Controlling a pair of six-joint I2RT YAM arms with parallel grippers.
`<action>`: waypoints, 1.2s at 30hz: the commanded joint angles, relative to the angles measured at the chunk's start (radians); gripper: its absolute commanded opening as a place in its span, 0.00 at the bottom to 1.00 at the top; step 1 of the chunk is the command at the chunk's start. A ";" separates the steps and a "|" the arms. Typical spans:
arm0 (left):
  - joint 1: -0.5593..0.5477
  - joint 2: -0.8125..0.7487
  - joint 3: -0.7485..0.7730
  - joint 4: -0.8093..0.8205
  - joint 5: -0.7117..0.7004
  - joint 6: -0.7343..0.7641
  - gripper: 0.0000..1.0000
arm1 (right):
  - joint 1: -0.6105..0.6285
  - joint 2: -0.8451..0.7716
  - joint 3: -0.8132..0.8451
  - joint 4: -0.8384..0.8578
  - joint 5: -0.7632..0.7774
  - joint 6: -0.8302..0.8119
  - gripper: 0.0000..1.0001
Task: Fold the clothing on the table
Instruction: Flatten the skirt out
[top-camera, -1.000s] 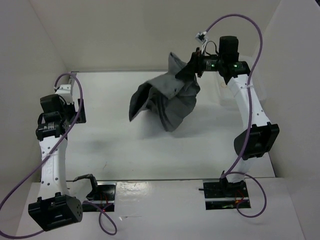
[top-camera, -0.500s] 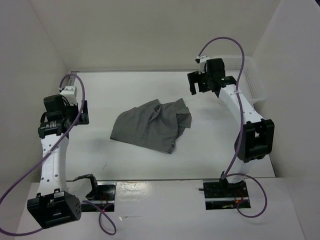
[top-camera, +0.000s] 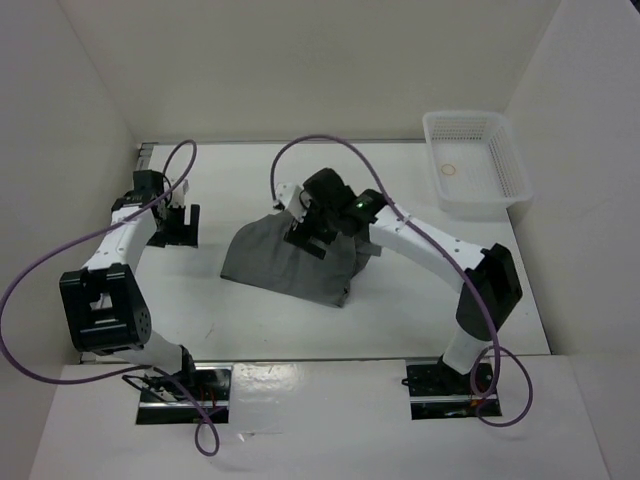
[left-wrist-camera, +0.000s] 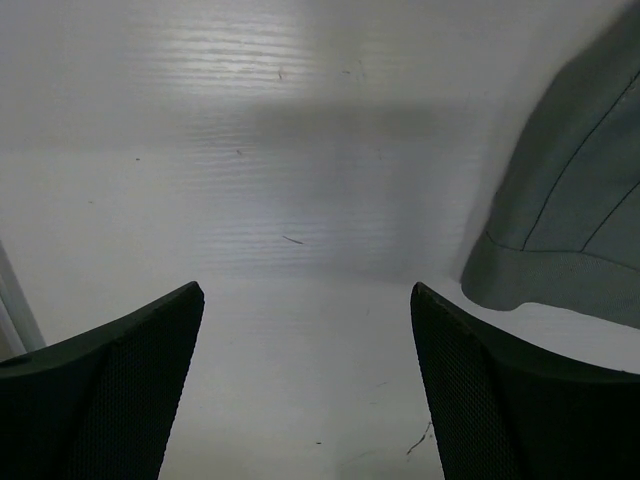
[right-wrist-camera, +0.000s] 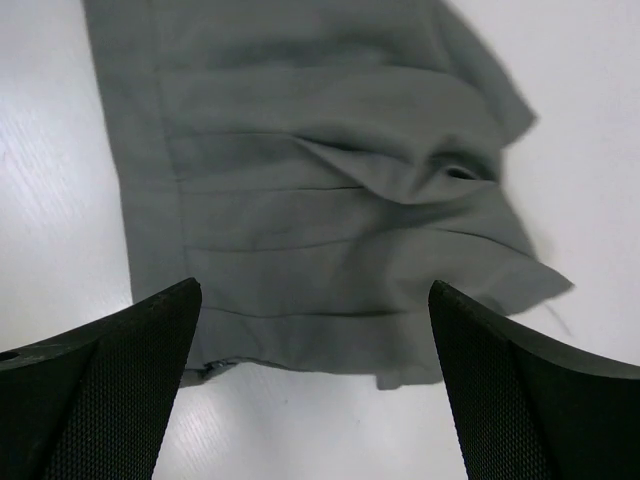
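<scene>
The clothing, a grey pleated skirt (top-camera: 290, 265), lies crumpled on the white table (top-camera: 420, 300), near its middle. My right gripper (top-camera: 308, 235) hovers over the skirt's middle, open and holding nothing. In the right wrist view the skirt (right-wrist-camera: 330, 210) fills the top, its edge lying between the open fingers of the right gripper (right-wrist-camera: 315, 290). My left gripper (top-camera: 178, 225) is open over bare table, left of the skirt and apart from it. The left wrist view shows the left gripper (left-wrist-camera: 305, 290) with only tabletop between its fingers, and a corner of the skirt (left-wrist-camera: 580, 200) at the right.
A white mesh basket (top-camera: 500, 185) stands at the back right corner with a small ring in it. White walls close in the table on the left, back and right. Purple cables loop above both arms.
The skirt dropped from the right gripper onto the table. The right gripper opened and swung left and down over it. The left arm reached forward toward the skirt's left side.
</scene>
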 joint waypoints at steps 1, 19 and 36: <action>-0.020 0.020 0.039 -0.054 0.037 -0.016 0.90 | 0.042 0.065 -0.040 -0.023 0.024 -0.050 0.98; -0.243 0.213 0.005 -0.091 0.177 0.015 0.60 | -0.078 0.100 -0.137 0.065 0.105 -0.028 0.98; -0.286 0.356 0.043 -0.086 0.187 -0.013 0.00 | -0.196 0.053 -0.069 -0.033 0.043 0.001 0.98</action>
